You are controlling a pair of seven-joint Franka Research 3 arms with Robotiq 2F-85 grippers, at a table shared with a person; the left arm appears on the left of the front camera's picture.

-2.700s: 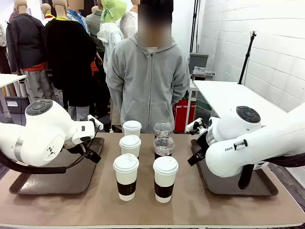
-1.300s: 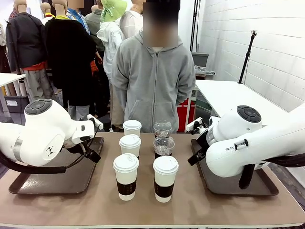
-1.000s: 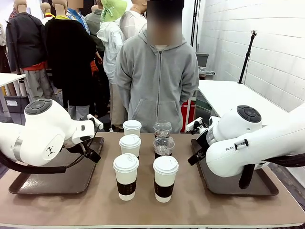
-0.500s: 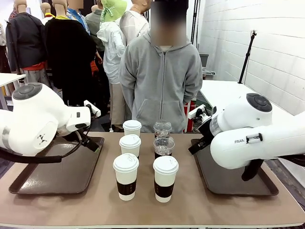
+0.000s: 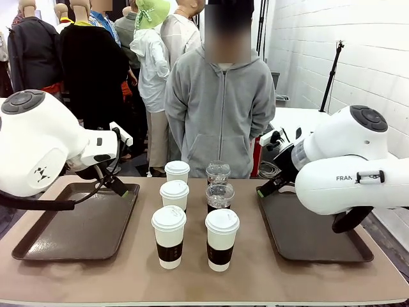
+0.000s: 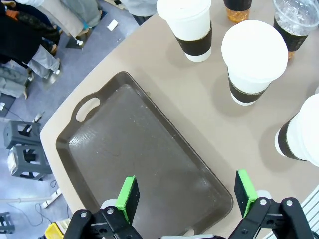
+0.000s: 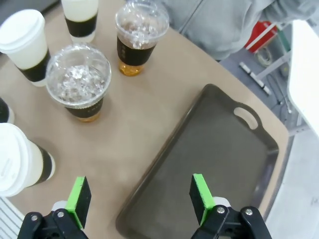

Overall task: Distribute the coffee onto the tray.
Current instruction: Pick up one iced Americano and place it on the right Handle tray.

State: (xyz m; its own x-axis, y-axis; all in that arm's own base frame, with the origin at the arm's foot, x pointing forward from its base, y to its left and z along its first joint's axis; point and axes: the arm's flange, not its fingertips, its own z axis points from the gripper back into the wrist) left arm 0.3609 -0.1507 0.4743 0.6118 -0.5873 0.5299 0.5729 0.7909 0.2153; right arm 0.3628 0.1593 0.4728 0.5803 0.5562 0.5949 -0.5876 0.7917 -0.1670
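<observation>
Paper cups [image 5: 169, 235] with white lids and brown sleeves, plus clear dome-lidded plastic cups [image 5: 219, 195], cluster at the surface's [image 5: 255, 281] middle. Left claw [image 6: 185, 194] and right claw [image 7: 140, 195] hang spread above dark rounded-corner trays [image 5: 77, 224].

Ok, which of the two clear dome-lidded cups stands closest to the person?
The rear clear cup, beside the rearmost white cup; the other clear cup stands one row in front of it.
</observation>
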